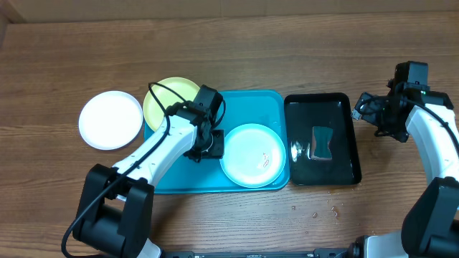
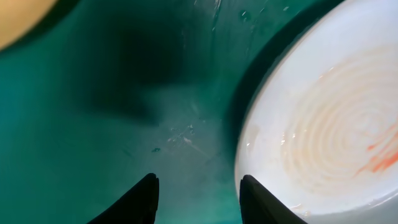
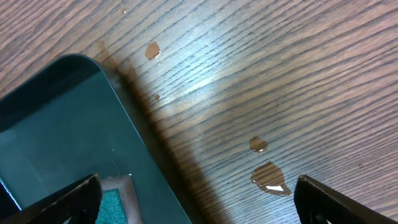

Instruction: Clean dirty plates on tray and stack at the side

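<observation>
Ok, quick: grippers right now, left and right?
Left gripper: partly open, empty, over the tray beside the light blue plate.
Right gripper: wide open, empty, over the table.

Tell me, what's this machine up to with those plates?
A robot is cleaning plates. The left gripper hangs open and empty over the turquoise tray, beside the light blue plate, which lies there with orange smears. The white plate sits on the table to one side; the yellow-green plate overlaps the tray's corner. The right gripper hovers open beyond the black tray, which holds a sponge.
</observation>
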`<control>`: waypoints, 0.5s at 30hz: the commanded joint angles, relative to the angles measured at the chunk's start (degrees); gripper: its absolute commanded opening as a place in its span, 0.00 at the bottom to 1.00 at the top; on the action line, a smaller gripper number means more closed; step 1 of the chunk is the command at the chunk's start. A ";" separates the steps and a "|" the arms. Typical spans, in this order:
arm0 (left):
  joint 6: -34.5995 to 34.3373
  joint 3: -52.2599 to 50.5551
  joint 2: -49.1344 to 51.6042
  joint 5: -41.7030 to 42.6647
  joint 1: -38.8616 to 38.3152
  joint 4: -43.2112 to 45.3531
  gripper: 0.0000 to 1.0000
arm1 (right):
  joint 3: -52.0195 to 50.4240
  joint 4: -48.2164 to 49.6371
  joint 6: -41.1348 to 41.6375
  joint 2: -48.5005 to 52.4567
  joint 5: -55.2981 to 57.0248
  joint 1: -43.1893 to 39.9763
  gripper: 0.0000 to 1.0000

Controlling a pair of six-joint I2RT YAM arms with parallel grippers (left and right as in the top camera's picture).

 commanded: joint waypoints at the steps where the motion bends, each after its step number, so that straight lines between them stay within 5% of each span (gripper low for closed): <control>1: -1.03 -1.53 0.35 0.68 -0.74 1.42 0.41 | 1.07 0.35 0.20 -0.07 0.07 -0.22 1.00; 15: -3.23 -3.67 0.37 1.22 -3.80 6.56 0.30 | 1.07 0.35 0.20 -0.07 0.07 -0.22 1.00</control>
